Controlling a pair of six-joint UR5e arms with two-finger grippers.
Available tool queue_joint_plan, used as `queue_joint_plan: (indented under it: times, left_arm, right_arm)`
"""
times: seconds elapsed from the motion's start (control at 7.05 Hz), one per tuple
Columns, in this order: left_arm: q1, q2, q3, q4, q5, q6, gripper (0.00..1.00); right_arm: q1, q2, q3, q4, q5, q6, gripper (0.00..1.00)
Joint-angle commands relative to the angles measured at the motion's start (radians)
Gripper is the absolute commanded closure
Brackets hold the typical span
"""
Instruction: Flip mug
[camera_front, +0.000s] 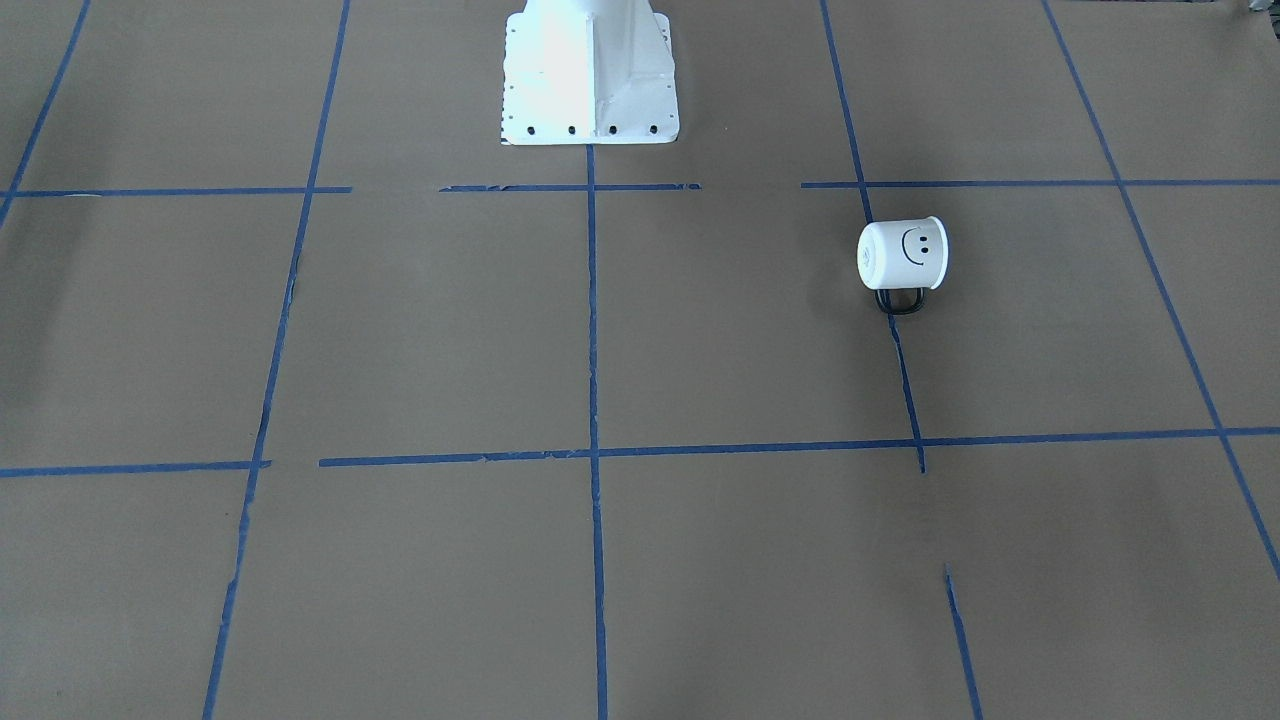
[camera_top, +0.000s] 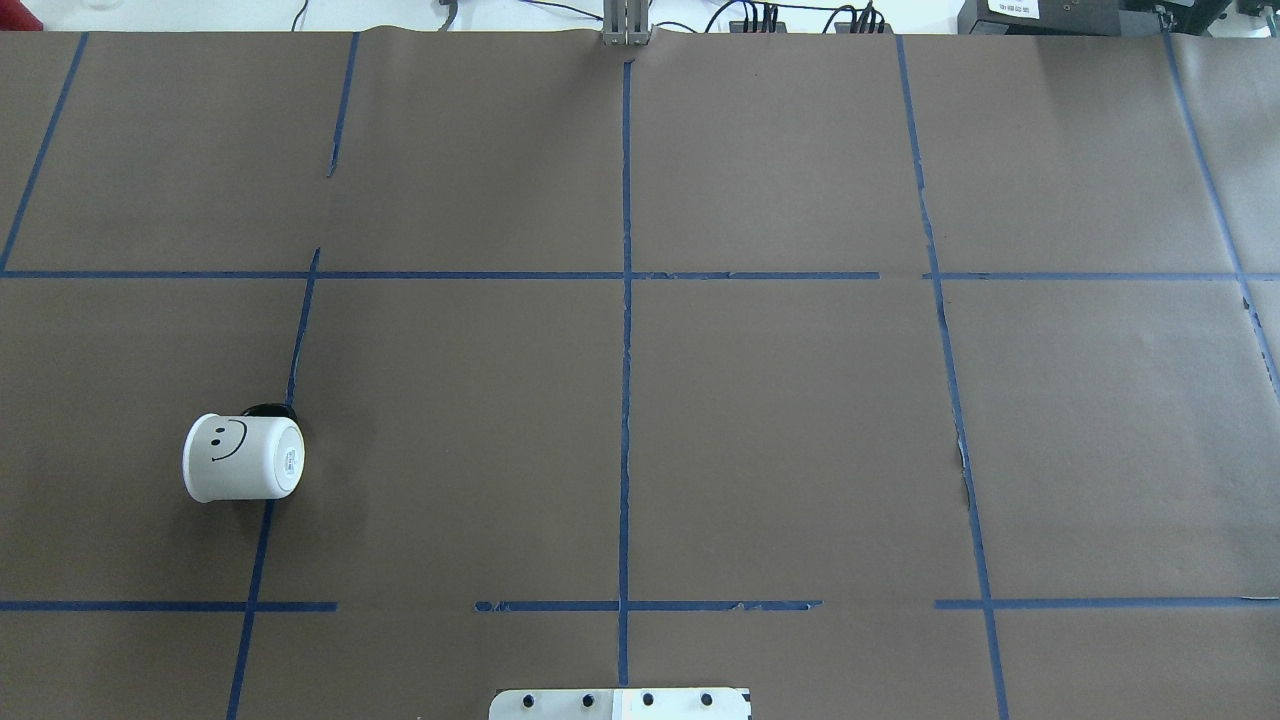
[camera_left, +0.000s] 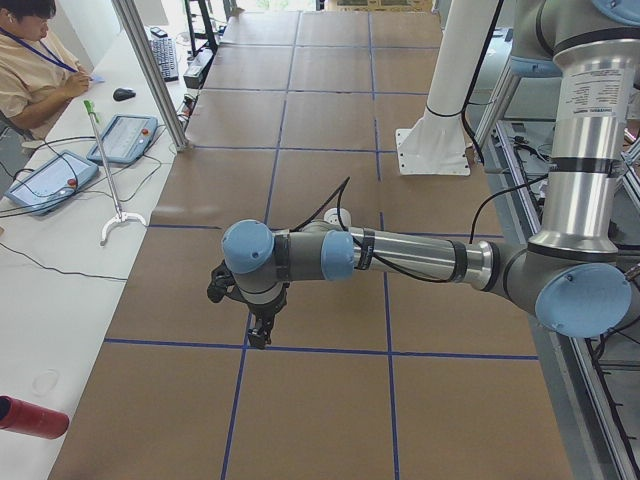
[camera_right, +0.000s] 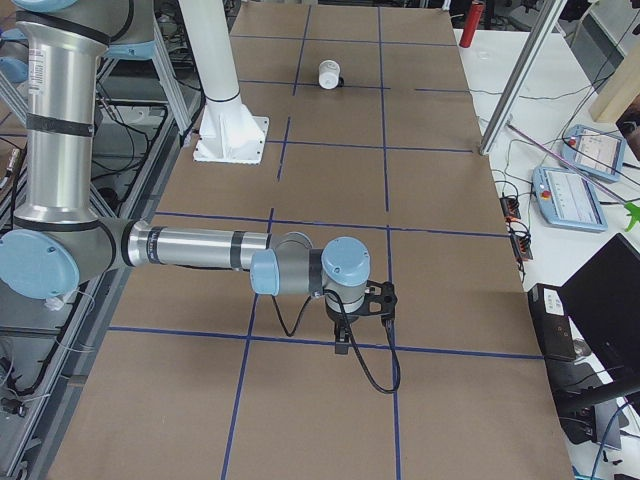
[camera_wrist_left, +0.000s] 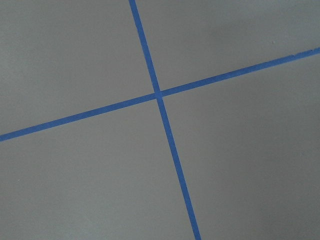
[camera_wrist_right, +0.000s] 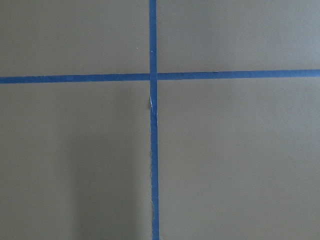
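Note:
The white mug (camera_top: 243, 457) with a black smiley face lies on its side on the brown paper, on my left side of the table. Its black handle (camera_top: 265, 410) points away from me, its base faces the table's middle. It also shows in the front view (camera_front: 902, 255) and far off in the right side view (camera_right: 330, 73). My left gripper (camera_left: 258, 328) hangs over a blue tape crossing, apart from the mug; I cannot tell whether it is open. My right gripper (camera_right: 343, 338) hangs over another crossing, far from the mug; I cannot tell its state. Both wrist views show only paper and tape.
The white robot pedestal (camera_front: 590, 75) stands at the table's middle on my side. A metal post (camera_left: 150, 75), teach pendants (camera_left: 125, 138) and an operator (camera_left: 30, 60) are along the far side. A red cylinder (camera_left: 25, 415) lies off the paper.

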Motion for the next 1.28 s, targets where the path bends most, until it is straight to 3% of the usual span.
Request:
queue_joint_plan:
  times: [0.0, 0.14, 0.43, 0.57, 0.85, 0.99, 1.13]
  left_arm:
    - [-0.017, -0.004, -0.007, 0.005, 0.008, 0.002, 0.0]
    - [-0.017, -0.003, -0.035, 0.001, 0.018, 0.011, 0.0]
    - [-0.005, -0.08, -0.047, 0.003, 0.308, 0.01, 0.0]
    - [-0.004, -0.076, -0.026, 0.0, 0.342, 0.014, 0.0]
    - [-0.005, -0.1, 0.055, 0.006, 0.263, -0.048, 0.0]
    - [-0.005, -0.101, 0.059, -0.018, 0.243, -0.228, 0.0]
    - [-0.005, -0.092, 0.063, -0.134, 0.244, -0.252, 0.0]
  right_arm:
    - [0.0, 0.0, 0.0, 0.0, 0.0, 0.0, 0.0]
    - [0.0, 0.0, 0.0, 0.0, 0.0, 0.001, 0.0]
    - [0.0, 0.0, 0.0, 0.0, 0.0, 0.0, 0.0]
    - [0.0, 0.0, 0.0, 0.0, 0.0, 0.0, 0.0]
    - [0.0, 0.0, 0.0, 0.0, 0.0, 0.0, 0.0]
    - [0.0, 0.0, 0.0, 0.0, 0.0, 0.001, 0.0]
    - [0.0, 0.0, 0.0, 0.0, 0.0, 0.0, 0.0]
